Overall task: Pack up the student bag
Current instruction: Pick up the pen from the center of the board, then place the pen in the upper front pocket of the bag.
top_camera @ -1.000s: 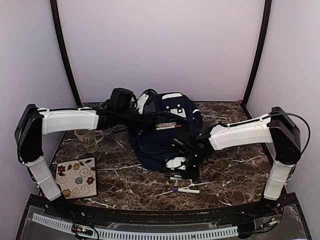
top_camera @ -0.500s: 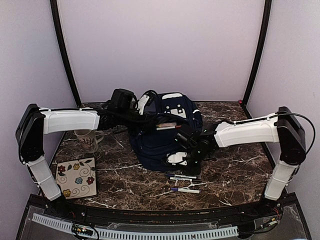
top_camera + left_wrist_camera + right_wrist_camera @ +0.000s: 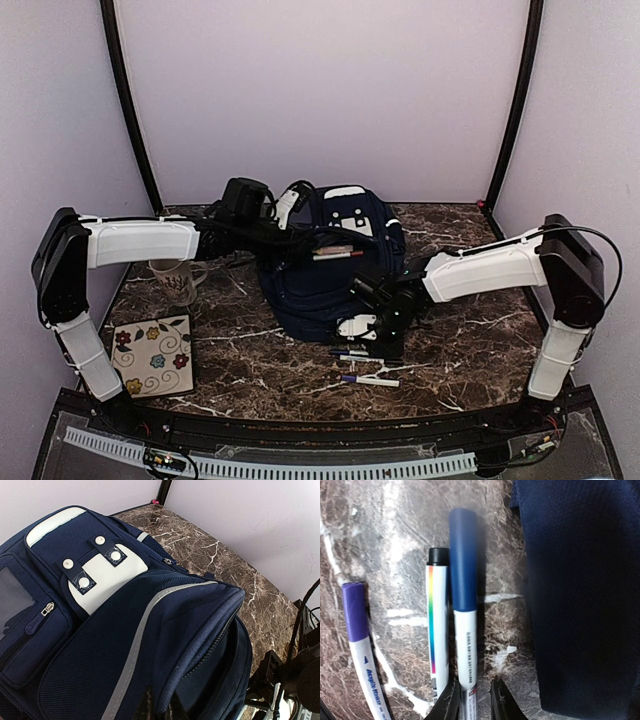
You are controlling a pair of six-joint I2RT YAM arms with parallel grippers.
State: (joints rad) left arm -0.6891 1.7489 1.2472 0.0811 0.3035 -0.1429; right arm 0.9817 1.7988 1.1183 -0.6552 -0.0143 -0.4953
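Straddling blue marker [image 3: 464, 605], right gripper [image 3: 473, 686] hides its end

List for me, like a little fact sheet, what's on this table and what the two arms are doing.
Bag: navy student bag, mid-table, main pocket open
Left tool: shut on the bag's opening edge
Right tool: straddling blue-capped marker on the table; grip unclear
Beside it: rainbow-striped marker, purple-capped marker
Left side: mug, floral tile
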